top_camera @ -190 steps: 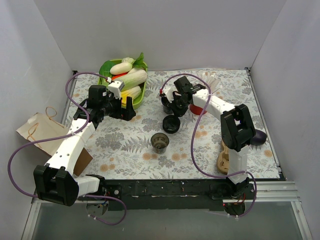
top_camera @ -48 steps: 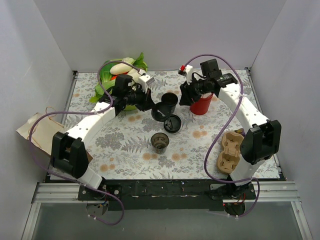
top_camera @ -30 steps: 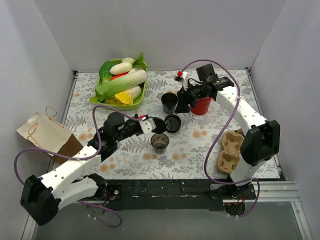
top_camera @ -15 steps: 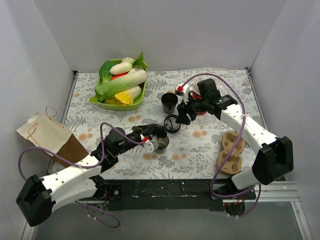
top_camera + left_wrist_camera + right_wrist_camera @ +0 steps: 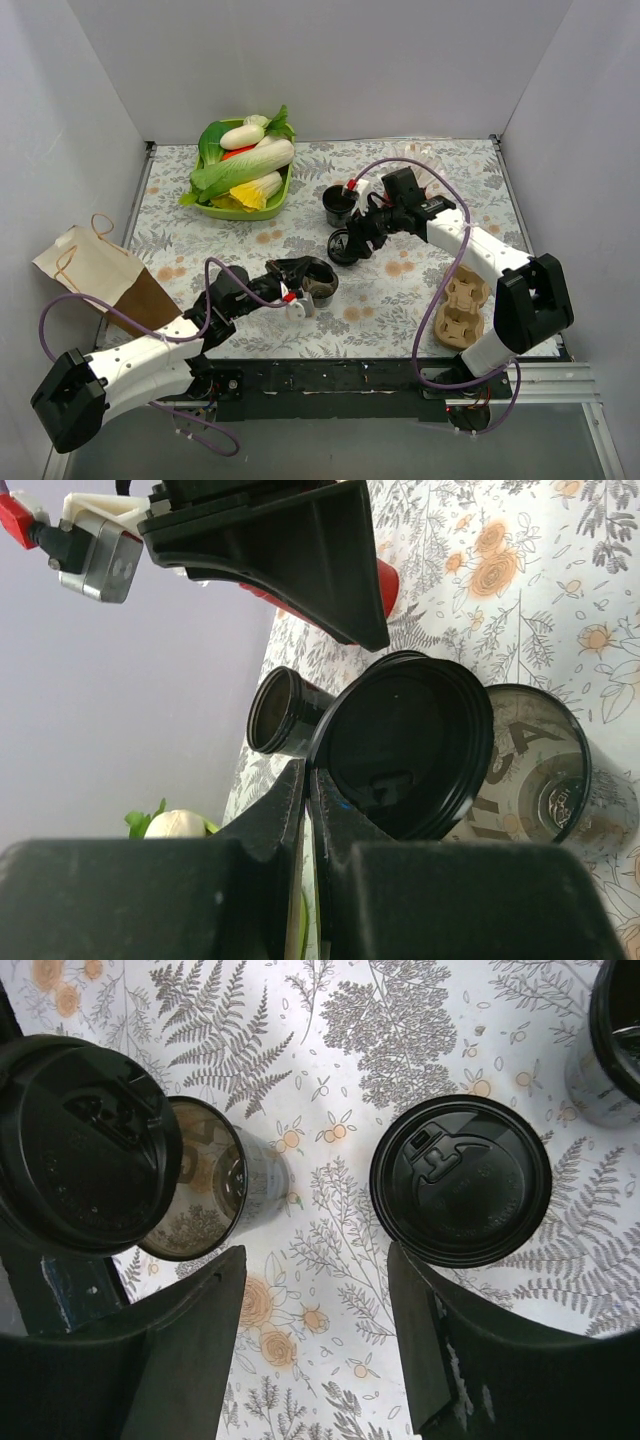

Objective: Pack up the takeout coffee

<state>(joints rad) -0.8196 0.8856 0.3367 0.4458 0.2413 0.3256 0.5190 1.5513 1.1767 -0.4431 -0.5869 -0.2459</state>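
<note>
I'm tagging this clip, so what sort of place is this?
Probably a robot test cell, not a café: plain white walls box in a floral-cloth table, two robot arms are bolted at its near edge, and a pulp cup carrier and paper bag lie as props.

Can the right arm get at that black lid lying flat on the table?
Probably yes: the right gripper hangs open just above the lid, slightly off-centre, with nothing lying between them.

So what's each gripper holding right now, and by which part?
The left gripper pinches a black lid by its rim, over the open cup. The right gripper is open and holds nothing.
</note>
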